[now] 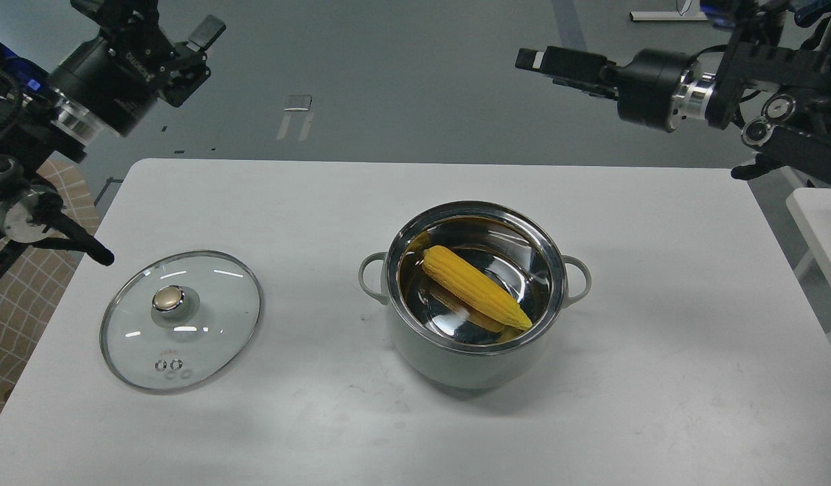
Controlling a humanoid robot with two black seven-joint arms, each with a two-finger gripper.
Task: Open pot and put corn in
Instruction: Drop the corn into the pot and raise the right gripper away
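The pale grey-green pot (456, 358) stands uncovered in the middle of the white table. The yellow corn (474, 287) lies slanted inside it on the shiny steel bottom, with its pointed end toward the front right. The clear glass lid (206, 304) with its brass-coloured knob (169, 298) lies flat on the table left of the pot. My right gripper (538, 62) is high above the table's far edge, pointing left, open and empty. My left gripper (194, 52) is raised at the upper left, open and empty, far from the lid.
The table (658, 304) ends at its right edge near a white surface (820, 223). A checked cloth (23, 297) hangs off the table's left side. Grey floor lies beyond the far edge.
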